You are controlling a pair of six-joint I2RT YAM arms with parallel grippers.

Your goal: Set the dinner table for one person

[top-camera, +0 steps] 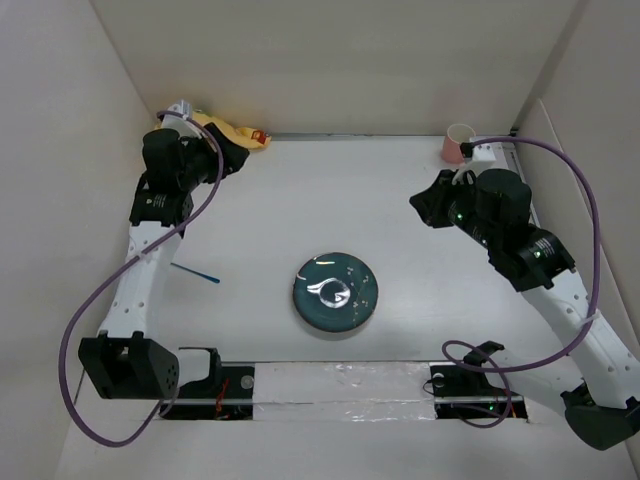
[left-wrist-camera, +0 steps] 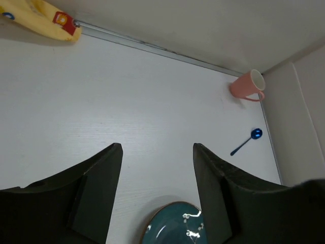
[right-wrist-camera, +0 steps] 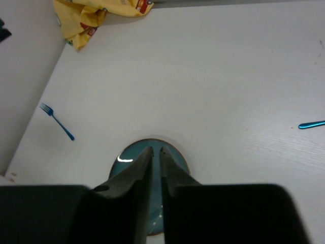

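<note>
Spanning nearly the whole top view, the dinner table (top-camera: 330, 190) is a large, flat, matte white rectangle. Pale walls close it in at 9, 12 and 3 o'clock, and the arm bases line its 6 o'clock edge.

A round, glossy, glazed teal plate (top-camera: 335, 293) sits just toward 6 o'clock of the table's middle, with bare surface all round it and a wide open stretch toward 12 o'clock. A thin blue fork (top-camera: 195, 272) lies at 9 o'clock from the plate, close to the left wall.

A crumpled yellow cloth mat with small coloured prints (top-camera: 232, 132) bunches in the 11 o'clock corner. A smooth pink mug (top-camera: 458, 143) sits in the 1 o'clock corner. In the left wrist view, a small blue spoon (left-wrist-camera: 247, 141) lies near the mug and close to the right wall.

The left gripper (left-wrist-camera: 157, 173) hovers beside the mat, its dark fingers spread wide and empty. The right gripper (right-wrist-camera: 156, 155) hangs at 2 o'clock, its fingers pressed together on nothing.
</note>
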